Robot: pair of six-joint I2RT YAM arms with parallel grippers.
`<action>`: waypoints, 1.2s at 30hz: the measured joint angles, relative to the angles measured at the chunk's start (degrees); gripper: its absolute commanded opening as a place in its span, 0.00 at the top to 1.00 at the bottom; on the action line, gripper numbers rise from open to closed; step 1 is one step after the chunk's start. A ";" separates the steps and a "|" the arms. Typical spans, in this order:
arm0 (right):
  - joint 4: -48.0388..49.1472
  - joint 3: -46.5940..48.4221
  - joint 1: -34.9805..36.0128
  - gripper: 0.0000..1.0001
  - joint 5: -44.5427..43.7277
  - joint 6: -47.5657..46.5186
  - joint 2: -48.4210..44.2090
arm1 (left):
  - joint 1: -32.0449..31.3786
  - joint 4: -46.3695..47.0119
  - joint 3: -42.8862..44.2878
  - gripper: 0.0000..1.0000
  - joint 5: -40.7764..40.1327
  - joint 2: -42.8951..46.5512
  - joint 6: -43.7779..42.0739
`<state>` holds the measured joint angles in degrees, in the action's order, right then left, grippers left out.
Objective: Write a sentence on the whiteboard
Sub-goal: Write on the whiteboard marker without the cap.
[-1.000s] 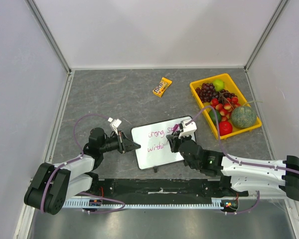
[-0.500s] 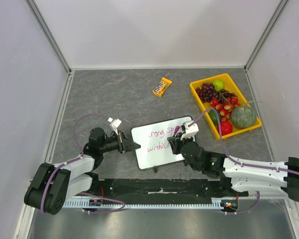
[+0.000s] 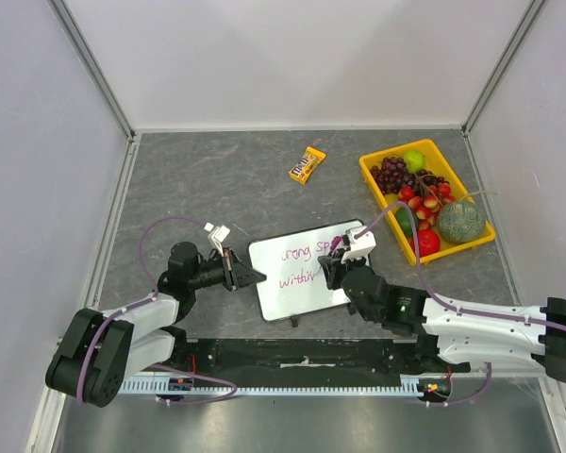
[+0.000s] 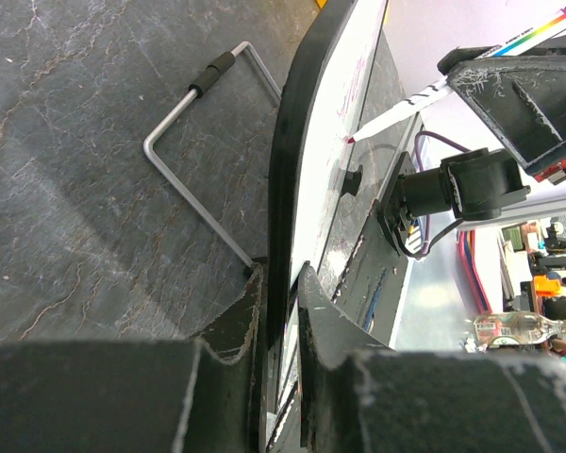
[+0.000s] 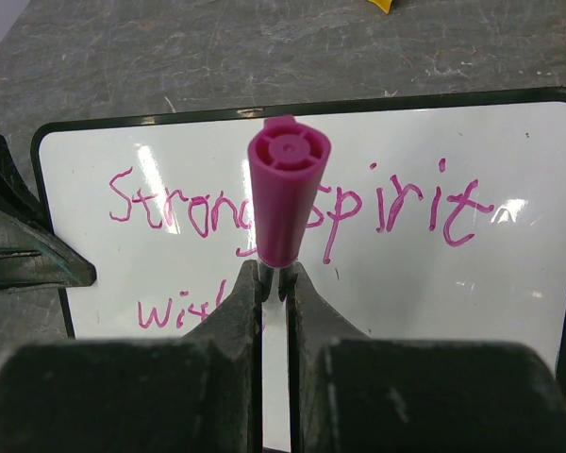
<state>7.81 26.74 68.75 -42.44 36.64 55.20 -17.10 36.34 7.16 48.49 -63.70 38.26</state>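
Observation:
The whiteboard (image 3: pixel 299 296) lies on the table between the arms, with its black rim. The sentence (image 3: pixel 300 254) is in pink, two lines reading about "Strong spirit" and "with". My left gripper (image 3: pixel 253 276) is shut on the board's left edge, seen edge-on in the left wrist view (image 4: pixel 291 179) between the fingers (image 4: pixel 238 316). My right gripper (image 3: pixel 332 264) is shut on a pink marker (image 5: pixel 287 185), upright over the board (image 5: pixel 514 283), with its tip (image 4: pixel 352 139) at the surface by the second line. The writing (image 5: pixel 410 206) shows behind the marker.
A yellow tray (image 3: pixel 384 193) of fruit stands at the back right. A candy packet (image 3: pixel 307 163) lies at the back middle. A bent wire stand (image 4: pixel 193 170) sticks out under the board. Grey walls close in the table on three sides.
My right gripper with the marker has shifted only slightly over the second line. The left gripper and the board have not moved.

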 measured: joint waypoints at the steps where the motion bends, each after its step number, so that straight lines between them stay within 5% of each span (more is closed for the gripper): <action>1: -0.09 0.13 0.00 1.00 -0.15 -0.22 0.00 | 0.00 0.00 0.00 0.98 0.02 0.00 0.00; 36: -1.27 -1.44 -0.39 1.00 1.66 1.49 -1.29 | 0.00 -0.04 -0.04 0.98 -0.04 0.13 0.00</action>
<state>6.55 25.30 68.36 -40.77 38.13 53.91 -17.10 36.29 7.11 48.45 -63.57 38.26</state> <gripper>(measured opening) 0.108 0.168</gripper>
